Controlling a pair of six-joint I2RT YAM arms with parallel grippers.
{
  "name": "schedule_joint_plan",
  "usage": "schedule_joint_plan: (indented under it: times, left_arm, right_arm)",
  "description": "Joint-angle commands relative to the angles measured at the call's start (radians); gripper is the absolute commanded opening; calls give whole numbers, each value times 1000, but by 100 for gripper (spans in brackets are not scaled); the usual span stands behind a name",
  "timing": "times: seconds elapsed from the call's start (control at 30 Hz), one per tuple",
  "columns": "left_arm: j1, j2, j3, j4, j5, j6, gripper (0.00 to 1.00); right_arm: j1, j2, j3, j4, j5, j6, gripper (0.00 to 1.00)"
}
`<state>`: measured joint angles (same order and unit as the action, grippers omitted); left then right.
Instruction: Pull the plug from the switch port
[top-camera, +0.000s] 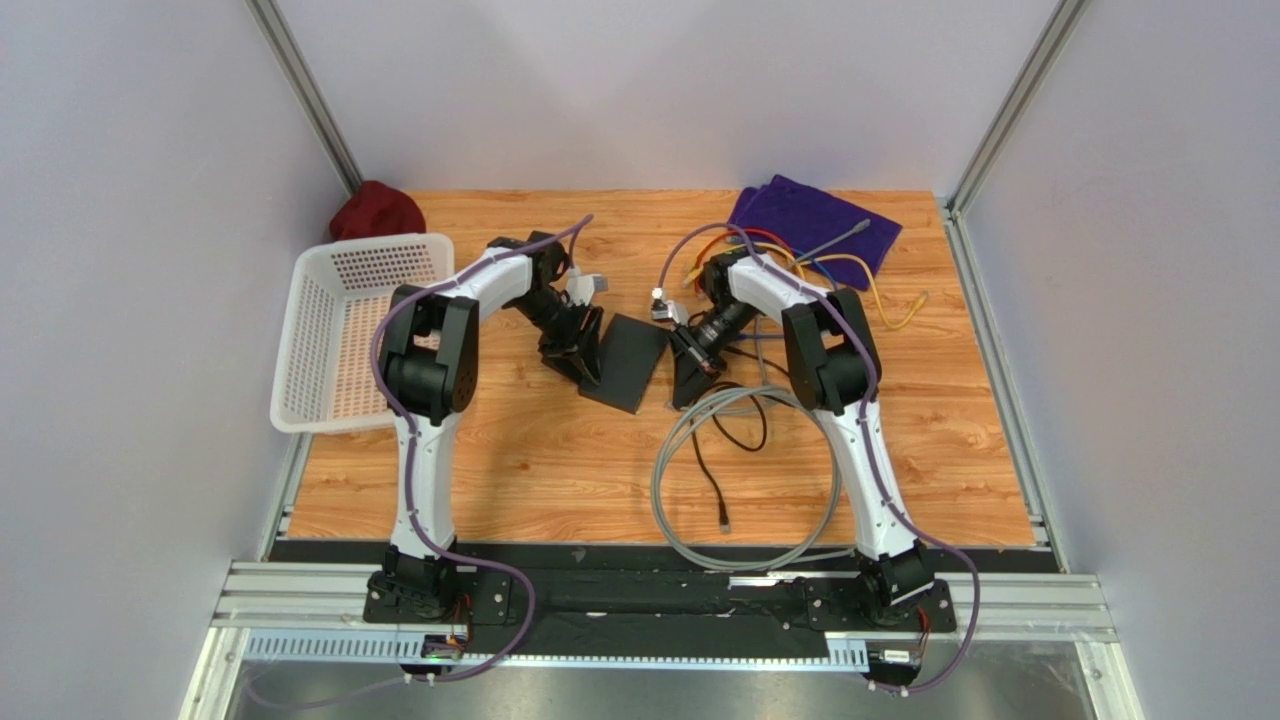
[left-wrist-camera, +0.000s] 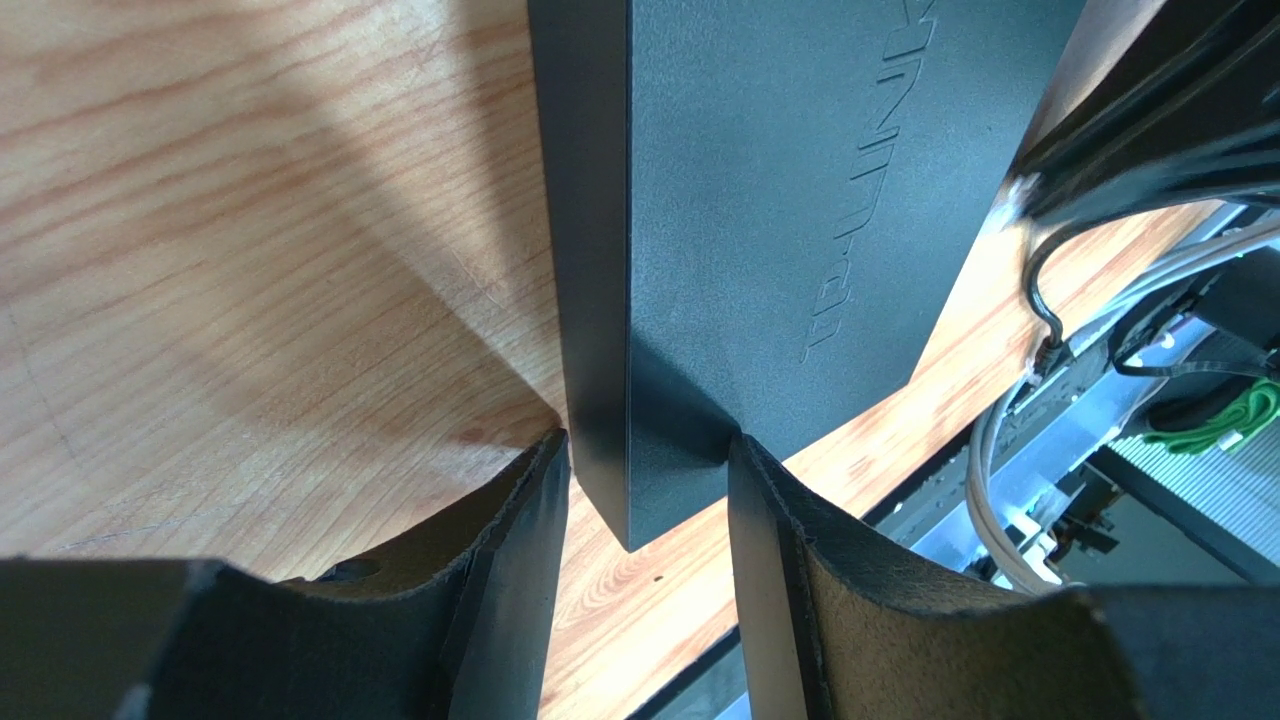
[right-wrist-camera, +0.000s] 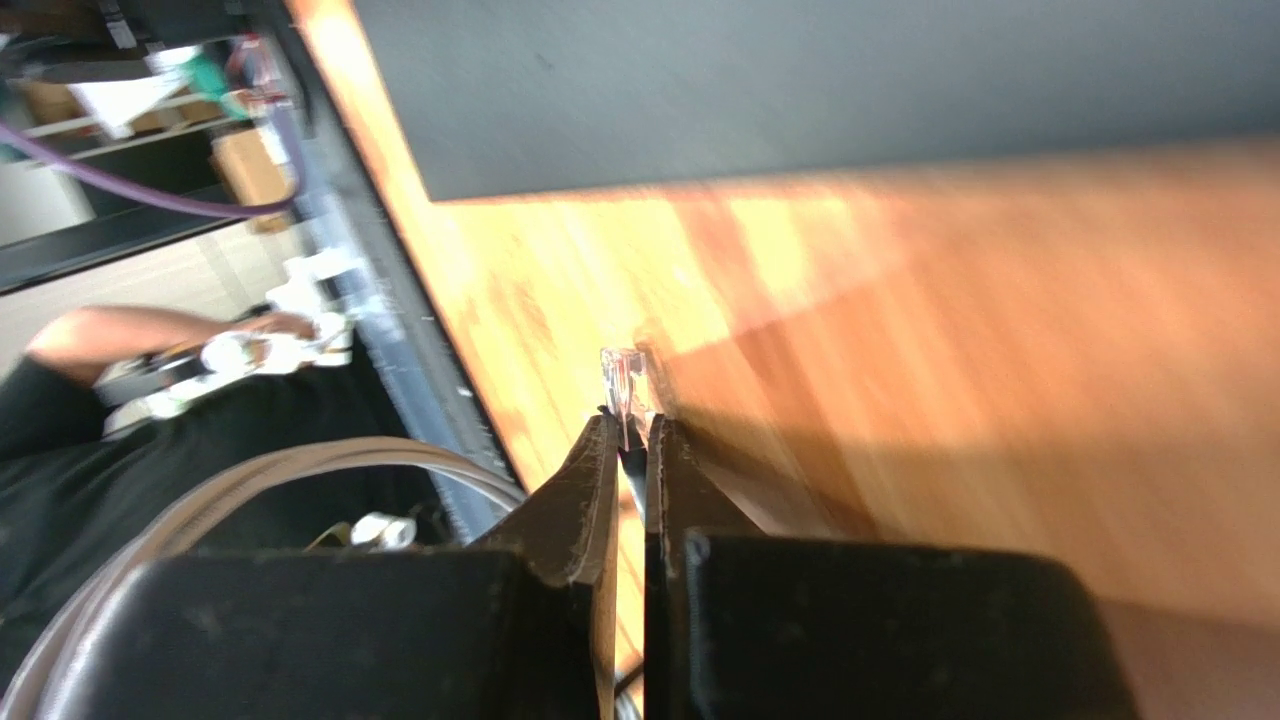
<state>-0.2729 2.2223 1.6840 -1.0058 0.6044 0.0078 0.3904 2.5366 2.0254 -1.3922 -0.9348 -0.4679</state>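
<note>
The switch (top-camera: 625, 365) is a flat matte-black box at mid-table. In the left wrist view one corner of the switch (left-wrist-camera: 781, 210) sits between my left gripper's (left-wrist-camera: 646, 458) fingers (left-wrist-camera: 519, 518), which are part open. My left gripper (top-camera: 577, 353) is at the box's left edge. My right gripper (top-camera: 694, 360) is just right of the box. In the right wrist view my right gripper (right-wrist-camera: 631, 431) is shut on a clear plug (right-wrist-camera: 628, 384) with a black cable running back between the pads. The plug is apart from the switch (right-wrist-camera: 842, 75), with bare wood between them.
A white mesh basket (top-camera: 361, 323) stands at the left edge, with a red cloth (top-camera: 376, 210) behind it. A purple cloth (top-camera: 815, 219) and yellow cables (top-camera: 887, 300) lie at the back right. A grey cable loop (top-camera: 751, 488) and a loose black cable (top-camera: 718, 503) lie in front of the right arm.
</note>
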Motion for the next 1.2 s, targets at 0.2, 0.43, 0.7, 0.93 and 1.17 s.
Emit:
schedule_joint_plan:
  times: [0.2,0.43,0.7,0.93,1.17]
  left_arm:
    - [8,-22,22,7,-123,35,51]
    - [55,-73,23,-1,-176,60,51]
    - [83,-167,91,-14,-163,124,55]
    - [83,-291,108,-21,-20,193,59]
    - [83,-335,255,-31,-92,199,88]
  right_arm:
    - [-177,-102,266,163,349,26,0]
    - [-246,-72,438,401,594,153,0]
    - [-237,-110,496,501,823,227,62]
    - [-240,-289,380,496,765,265,79]
    - [-223,-419,349,484,980,371,80]
